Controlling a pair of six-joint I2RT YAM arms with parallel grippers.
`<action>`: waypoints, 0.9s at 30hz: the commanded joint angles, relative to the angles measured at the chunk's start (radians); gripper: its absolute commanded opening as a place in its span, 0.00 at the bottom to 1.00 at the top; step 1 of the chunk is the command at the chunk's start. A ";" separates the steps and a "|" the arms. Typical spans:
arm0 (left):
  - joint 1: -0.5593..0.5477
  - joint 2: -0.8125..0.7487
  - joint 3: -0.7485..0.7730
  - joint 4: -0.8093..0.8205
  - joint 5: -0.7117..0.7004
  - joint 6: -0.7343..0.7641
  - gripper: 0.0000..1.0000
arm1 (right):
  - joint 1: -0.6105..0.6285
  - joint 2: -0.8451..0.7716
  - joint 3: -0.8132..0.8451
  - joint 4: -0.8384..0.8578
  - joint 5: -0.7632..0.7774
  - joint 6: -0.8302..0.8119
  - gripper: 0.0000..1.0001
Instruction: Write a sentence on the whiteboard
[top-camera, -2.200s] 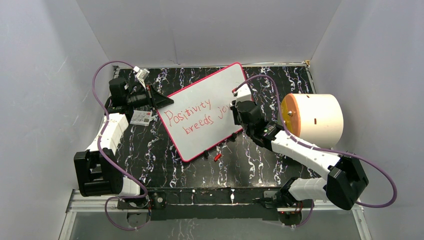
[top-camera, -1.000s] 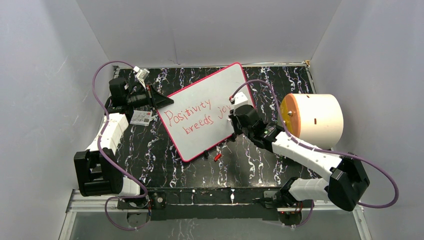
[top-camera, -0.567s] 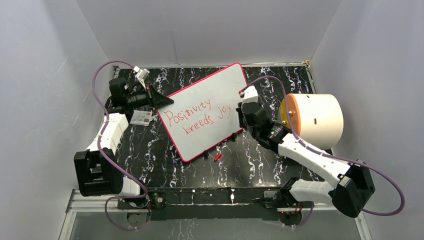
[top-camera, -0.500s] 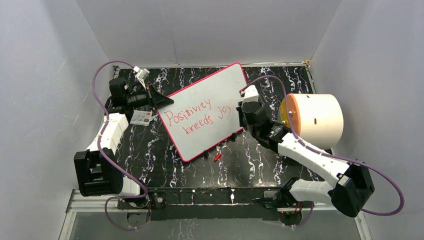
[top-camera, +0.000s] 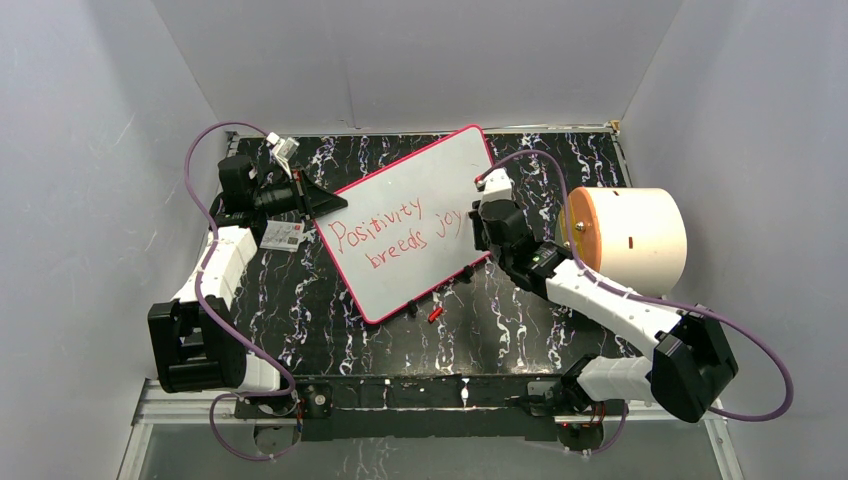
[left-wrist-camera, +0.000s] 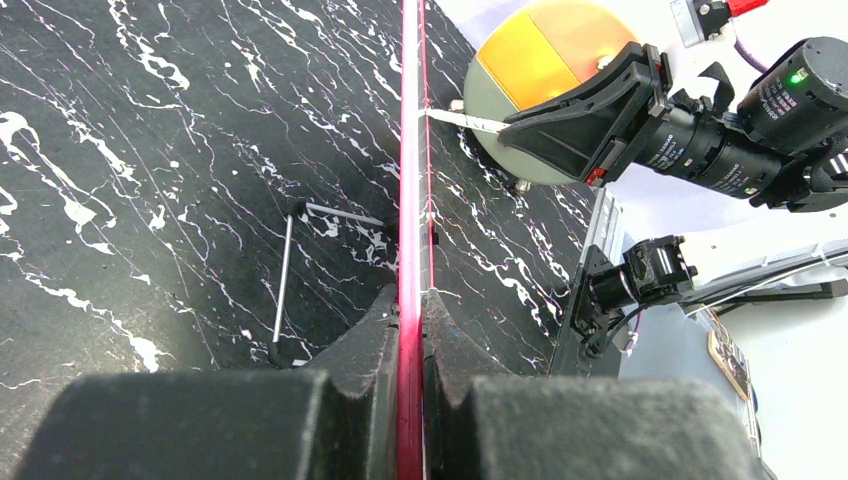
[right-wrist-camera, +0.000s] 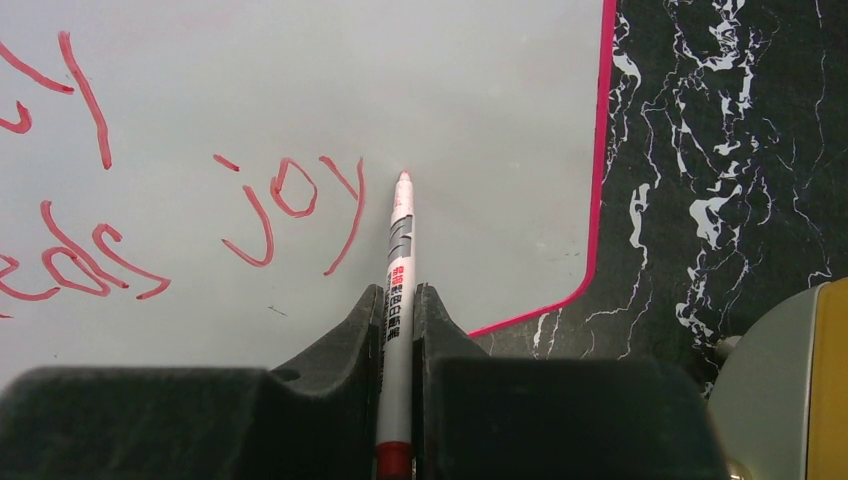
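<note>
Right gripper (right-wrist-camera: 398, 305) clamping marker (right-wrist-camera: 401, 235) over whiteboard (right-wrist-camera: 480, 90), left gripper (left-wrist-camera: 410, 315) pinching its edge

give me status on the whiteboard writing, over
Left gripper shut on whiteboard edge. Right gripper shut on marker, tip beside joy. Sentence reads Positivity breeds joy. Small red piece lies off the whiteboard.
</note>
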 joint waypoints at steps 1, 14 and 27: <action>-0.019 0.049 -0.027 -0.081 -0.128 0.092 0.00 | -0.014 0.017 -0.009 0.076 -0.022 -0.001 0.00; -0.019 0.039 -0.025 -0.090 -0.146 0.092 0.00 | -0.019 -0.065 -0.023 0.030 -0.010 -0.011 0.00; -0.019 -0.011 0.024 -0.164 -0.198 0.077 0.01 | -0.018 -0.344 -0.021 -0.164 0.049 -0.016 0.00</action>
